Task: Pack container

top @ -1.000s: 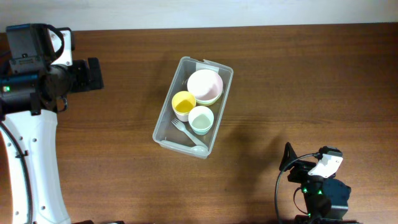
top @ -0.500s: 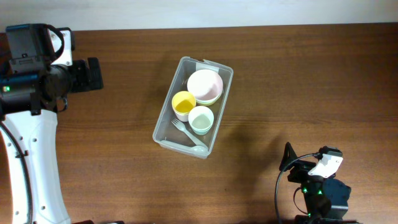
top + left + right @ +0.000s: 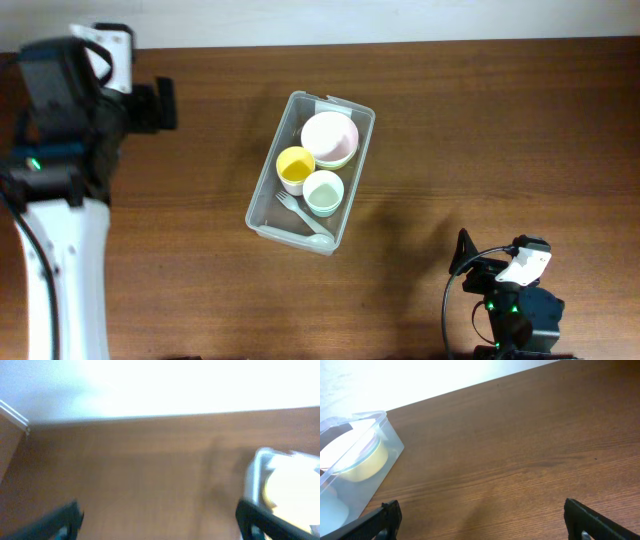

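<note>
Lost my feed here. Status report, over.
Left gripper, right gripper open, empty. Clear plastic rectangular container holds pink bowl, yellow cup, green cup, white fork. No obstruction seen.

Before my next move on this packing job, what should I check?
1. The container stands upright on the table: ok.
2. The pink bowl, yellow cup, green cup and fork lie inside it: ok.
3. The left gripper is open and empty: ok.
4. The right gripper is open and empty: ok.
5. Both grippers are apart from the container: ok.
6. Contents below the rim: cannot tell.
</note>
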Controlling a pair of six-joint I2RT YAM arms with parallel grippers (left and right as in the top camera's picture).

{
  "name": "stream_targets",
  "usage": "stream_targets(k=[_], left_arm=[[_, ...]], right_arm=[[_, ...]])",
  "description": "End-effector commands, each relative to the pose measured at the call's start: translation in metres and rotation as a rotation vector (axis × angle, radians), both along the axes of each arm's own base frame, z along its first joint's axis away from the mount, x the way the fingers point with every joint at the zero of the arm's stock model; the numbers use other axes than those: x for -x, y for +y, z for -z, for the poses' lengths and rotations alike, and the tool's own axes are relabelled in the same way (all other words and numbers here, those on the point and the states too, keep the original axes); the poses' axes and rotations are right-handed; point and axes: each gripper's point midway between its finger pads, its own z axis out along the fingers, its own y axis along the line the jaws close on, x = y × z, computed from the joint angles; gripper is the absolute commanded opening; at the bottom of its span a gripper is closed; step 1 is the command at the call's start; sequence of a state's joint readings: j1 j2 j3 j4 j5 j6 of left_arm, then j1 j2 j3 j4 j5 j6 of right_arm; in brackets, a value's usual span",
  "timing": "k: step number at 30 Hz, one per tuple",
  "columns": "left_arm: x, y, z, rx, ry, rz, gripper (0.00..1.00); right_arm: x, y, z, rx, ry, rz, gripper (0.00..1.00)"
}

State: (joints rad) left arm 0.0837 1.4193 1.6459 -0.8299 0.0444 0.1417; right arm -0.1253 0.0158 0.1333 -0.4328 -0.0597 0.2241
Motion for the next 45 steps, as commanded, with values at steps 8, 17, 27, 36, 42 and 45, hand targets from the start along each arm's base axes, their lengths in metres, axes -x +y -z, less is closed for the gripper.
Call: stream_targets(k=[8,17,27,36,42,45], left_arm=[[0.070,-0.022,0.058,-0.074,-0.150,0.115,1.00],[0.130,-0.026,0.136,-0.084,-0.246,0.112,1.00],[0.162,-0.028,0.203,-0.092,-0.338,0.112,1.00],[0.165,-0.036,0.208,-0.086,-0.400,0.138,1.00],[0.167,-0.042,0.201,-0.084,-0.431,0.164,1.00],[0.167,-0.043,0.201,-0.083,-0.430,0.164,1.00]], right_arm=[[0.000,-0.003,0.001,0.014,-0.003,0.012,0.99],[0.000,-0.003,0.001,0.014,-0.003,0.012,0.99],[0.000,-0.003,0.001,0.014,-0.003,0.012,0.99],[0.000,-0.003,0.001,0.014,-0.003,0.012,0.99],[0.000,-0.003,0.001,0.014,-0.003,0.012,0.99],[0.000,-0.003,0.001,0.014,-0.003,0.012,0.99]])
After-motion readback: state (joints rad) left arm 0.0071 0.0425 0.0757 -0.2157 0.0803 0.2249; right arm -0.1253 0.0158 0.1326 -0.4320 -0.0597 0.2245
